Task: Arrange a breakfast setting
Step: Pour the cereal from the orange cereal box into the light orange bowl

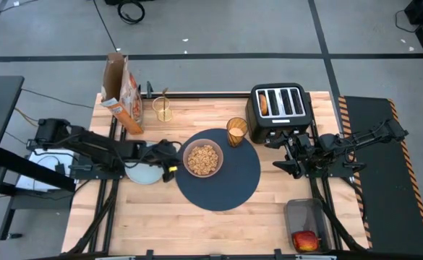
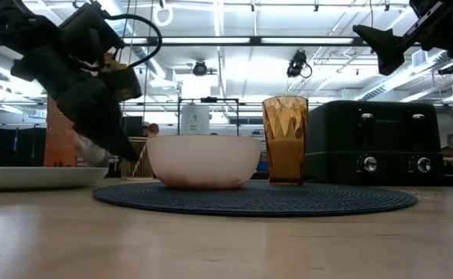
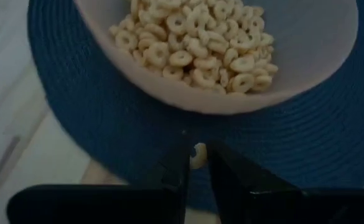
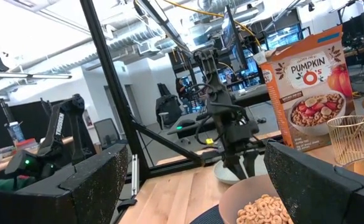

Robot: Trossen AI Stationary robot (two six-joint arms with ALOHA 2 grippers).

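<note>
The left gripper (image 3: 197, 163) pinches one cereal ring (image 3: 198, 154) over the mat (image 3: 107, 124) beside the bowl (image 3: 306, 50); the right gripper (image 1: 289, 160) hangs open.

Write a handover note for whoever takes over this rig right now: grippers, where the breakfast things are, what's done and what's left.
Left gripper: low at the mat's left edge beside the pink bowl, fingers nearly shut on a single cereal ring.
Right gripper: open, raised, in front of the toaster.
Done: bowl of cereal on the dark-blue mat; amber tumbler at the mat's far edge.
Left: pale-blue plate sits off the mat to the left; bagel is in a toaster slot; red apple is in the bin at the near right; small clear glass with the gold spoon stands by the cereal box.
</note>
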